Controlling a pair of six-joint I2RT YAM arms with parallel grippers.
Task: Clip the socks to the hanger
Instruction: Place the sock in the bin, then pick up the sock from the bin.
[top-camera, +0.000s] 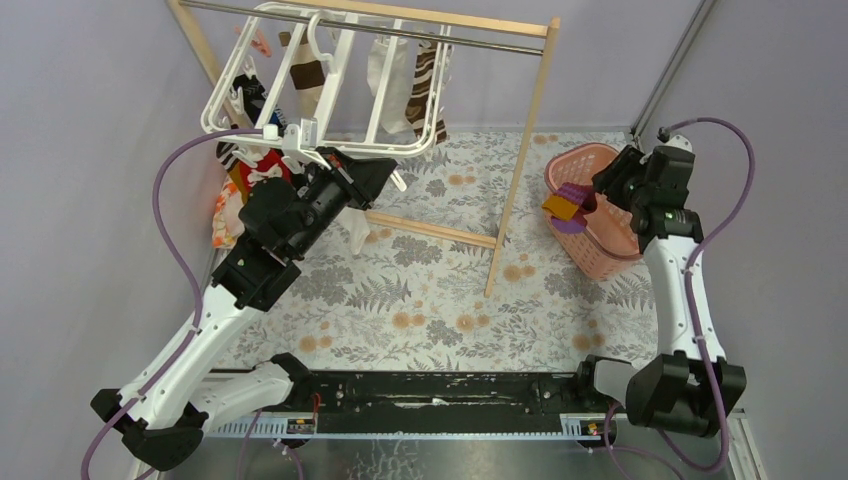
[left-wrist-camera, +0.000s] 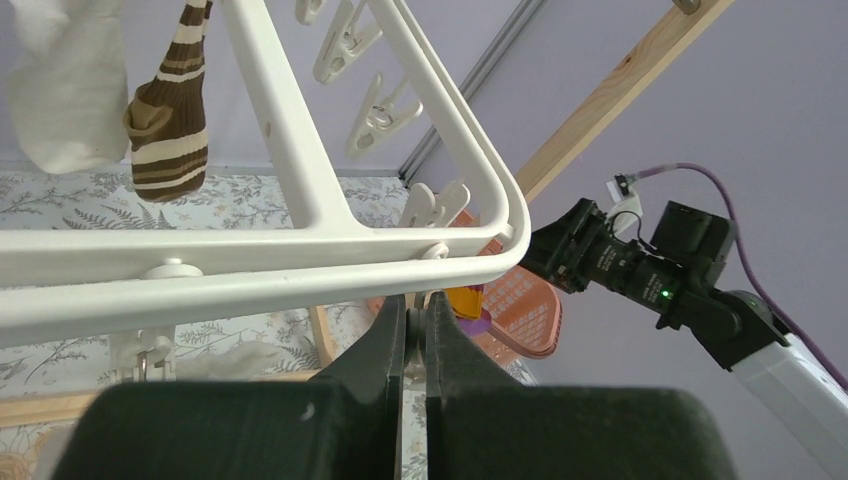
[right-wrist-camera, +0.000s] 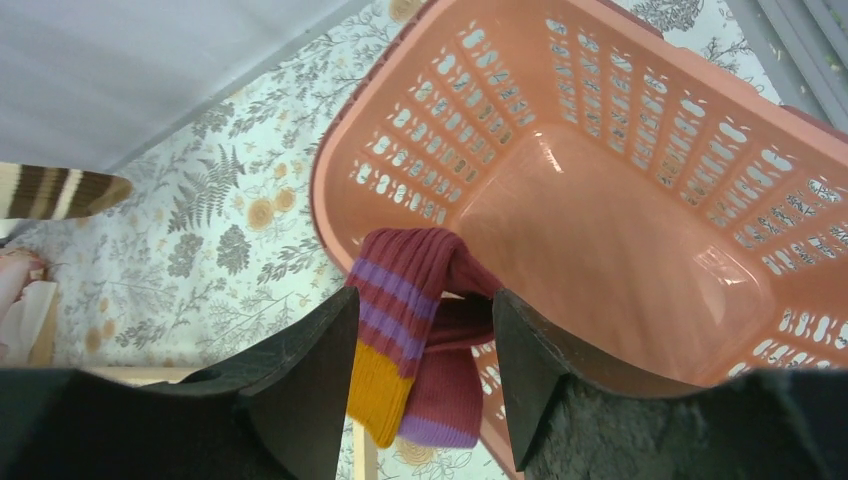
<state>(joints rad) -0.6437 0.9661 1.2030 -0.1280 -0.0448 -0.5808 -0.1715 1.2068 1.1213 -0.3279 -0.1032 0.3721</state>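
The right gripper (right-wrist-camera: 422, 305) is hovering at the pink basket (right-wrist-camera: 420, 180), jaws spread wide either side of a maroon, purple and orange sock (right-wrist-camera: 410, 270) hanging at the rim; whether they are pressing it is unclear. The left gripper (left-wrist-camera: 415, 305), all but closed with a white clip between its fingers, is sitting just under the white hanger (left-wrist-camera: 300, 250), where a striped sock (left-wrist-camera: 168, 120) and a white sock (left-wrist-camera: 65, 90) are dangling
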